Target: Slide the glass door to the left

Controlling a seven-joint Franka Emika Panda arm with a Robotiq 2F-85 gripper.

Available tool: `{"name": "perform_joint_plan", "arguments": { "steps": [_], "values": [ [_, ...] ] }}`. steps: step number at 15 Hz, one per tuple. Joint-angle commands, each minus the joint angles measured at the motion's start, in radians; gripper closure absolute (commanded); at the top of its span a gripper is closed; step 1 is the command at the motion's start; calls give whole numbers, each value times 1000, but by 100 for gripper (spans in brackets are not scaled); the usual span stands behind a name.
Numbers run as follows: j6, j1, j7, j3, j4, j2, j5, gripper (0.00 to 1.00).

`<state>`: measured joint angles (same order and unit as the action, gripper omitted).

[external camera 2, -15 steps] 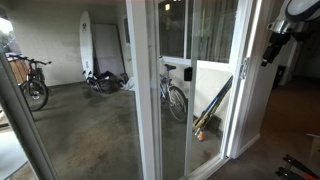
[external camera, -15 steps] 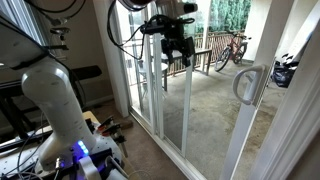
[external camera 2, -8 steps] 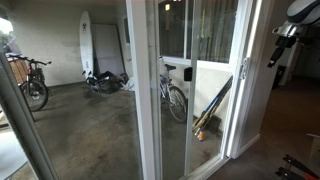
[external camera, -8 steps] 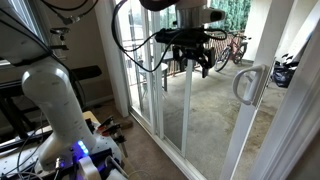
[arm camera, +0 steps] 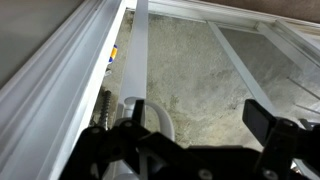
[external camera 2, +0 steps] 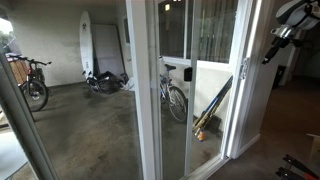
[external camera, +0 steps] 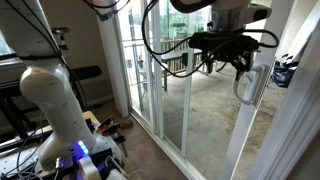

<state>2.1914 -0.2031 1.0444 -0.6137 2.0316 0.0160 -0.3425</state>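
The glass door (external camera: 205, 120) is a tall clear panel in a white frame, with a white loop handle (external camera: 245, 86) on its upright. It also shows in an exterior view (external camera 2: 215, 100), with the handle (external camera 2: 243, 68) on the frame. My gripper (external camera: 233, 58) hangs just above and beside the handle; in an exterior view (external camera 2: 276, 38) it is at the upper right. In the wrist view the gripper (arm camera: 195, 125) is open and holds nothing. The white handle loop (arm camera: 158, 112) lies right by one finger, inside the jaw span.
A fixed white-framed glass panel (external camera: 140, 70) stands beside the door. Outside are a concrete patio, bicycles (external camera 2: 172, 95) and a railing. The robot's white base (external camera: 50, 105) and cables are on a stand indoors. A wall and door jamb (arm camera: 50, 80) run close along the gripper.
The gripper has swung along the glass from the fixed panel across to the door's handle and now sits right at it. The door has not moved.
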Motion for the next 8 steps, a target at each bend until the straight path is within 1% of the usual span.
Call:
{"name": "perform_joint_plan", "arguments": {
  "steps": [1, 5, 7, 8],
  "values": [
    [88, -95, 105, 62, -76, -129, -128, 0],
    [244, -181, 190, 164, -34, -154, -166, 0],
    [325, -209, 249, 213, 0, -154, -203, 0],
    [369, -220, 281, 241, 15, -156, -249, 0]
  ]
}}
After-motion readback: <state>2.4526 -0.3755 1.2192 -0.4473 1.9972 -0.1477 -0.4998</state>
